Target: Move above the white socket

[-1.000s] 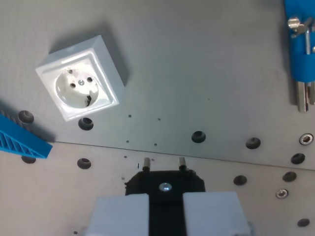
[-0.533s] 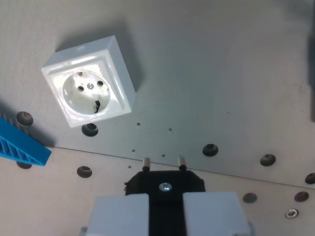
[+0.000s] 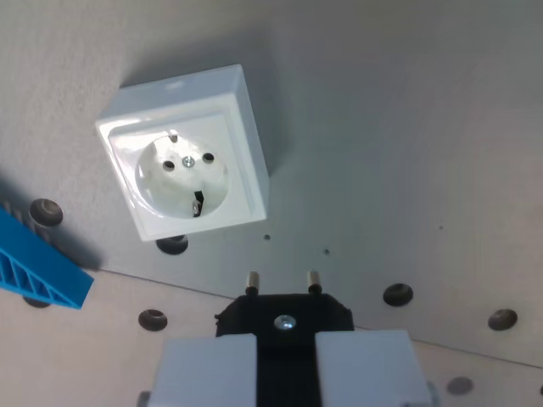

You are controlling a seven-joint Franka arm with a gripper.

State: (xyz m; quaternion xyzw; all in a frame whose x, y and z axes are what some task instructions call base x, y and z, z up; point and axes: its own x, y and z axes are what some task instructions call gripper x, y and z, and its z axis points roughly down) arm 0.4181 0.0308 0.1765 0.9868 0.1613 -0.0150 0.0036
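**Inspector A:** The white socket (image 3: 185,153) sits flat on the grey worktop (image 3: 399,127), at about ten o'clock from centre in the wrist view. It is a square box, turned slightly askew, with a round recess holding two pin holes and a central screw.

**Inspector B:** Handling?

**Inspector A:** It looks like rigid moulded plastic, hard and glossy, so probably slippery on the faces. Likely light. Whether it is fastened to the plate cannot be told. The arm is bringing a plug towards it; if it ever had to be gripped, the flat outer side walls would be the sensible hold, not the recessed face.

**Inspector B:** And the claw?

**Inspector A:** The claw (image 3: 284,343) shows at six o'clock, its two pale pads clamped on a black plug (image 3: 284,315) whose two metal pins point toward twelve o'clock. The pins are apart from the socket, below and to the wrist view's right of it.

**Inspector B:** Surroundings?

**Inspector A:** A blue ribbed part (image 3: 38,270) lies at eight o'clock, near the socket's lower corner without touching. Round holes dot the plate along the lower edge.
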